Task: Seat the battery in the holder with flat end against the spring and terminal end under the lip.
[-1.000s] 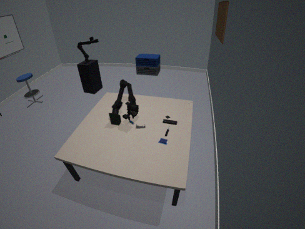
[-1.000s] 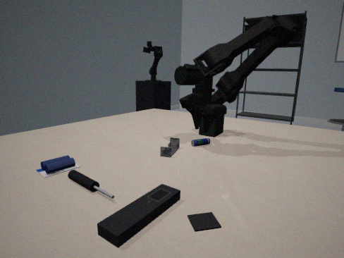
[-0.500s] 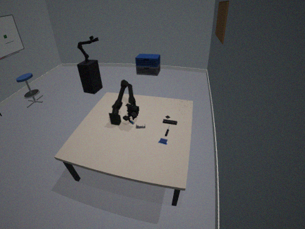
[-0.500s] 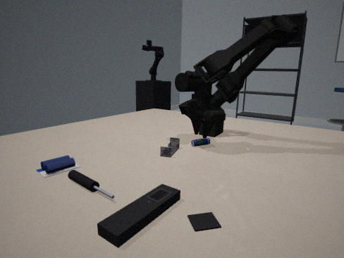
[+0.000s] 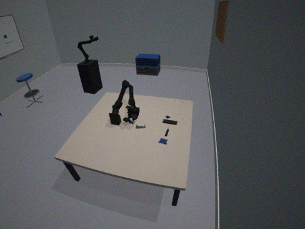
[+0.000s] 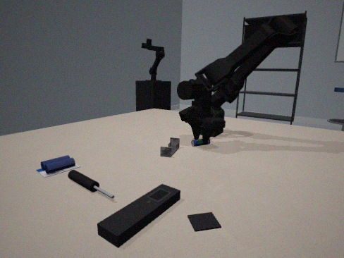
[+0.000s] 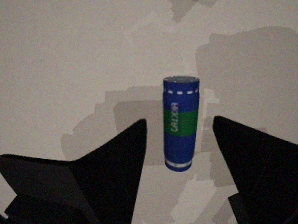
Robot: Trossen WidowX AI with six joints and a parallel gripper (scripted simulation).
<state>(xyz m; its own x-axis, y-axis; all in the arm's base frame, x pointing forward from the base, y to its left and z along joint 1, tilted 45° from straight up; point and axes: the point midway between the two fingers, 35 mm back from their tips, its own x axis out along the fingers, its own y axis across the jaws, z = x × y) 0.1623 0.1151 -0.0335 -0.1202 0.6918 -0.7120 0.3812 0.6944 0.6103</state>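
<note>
The battery (image 7: 180, 142) (image 6: 200, 142), blue with a green band, lies on its side on the table; in the wrist view its flat-looking end points up the picture. My gripper (image 7: 180, 123) (image 6: 201, 140) is open, pointing down low over the battery, with one finger on each side and a gap between each finger and the battery. The holder (image 6: 170, 149) (image 5: 140, 126), a small grey cradle with raised ends, stands apart from the battery, to its left in the exterior view. Its spring and lip are too small to tell apart.
A black box-shaped device (image 6: 139, 215) (image 5: 170, 122), a thin black square (image 6: 204, 221) (image 5: 167, 117), a screwdriver (image 6: 83, 180) (image 5: 167, 132) and a pair of blue cylinders (image 6: 58, 164) (image 5: 163, 141) on a card lie on the table, beyond the holder from the gripper.
</note>
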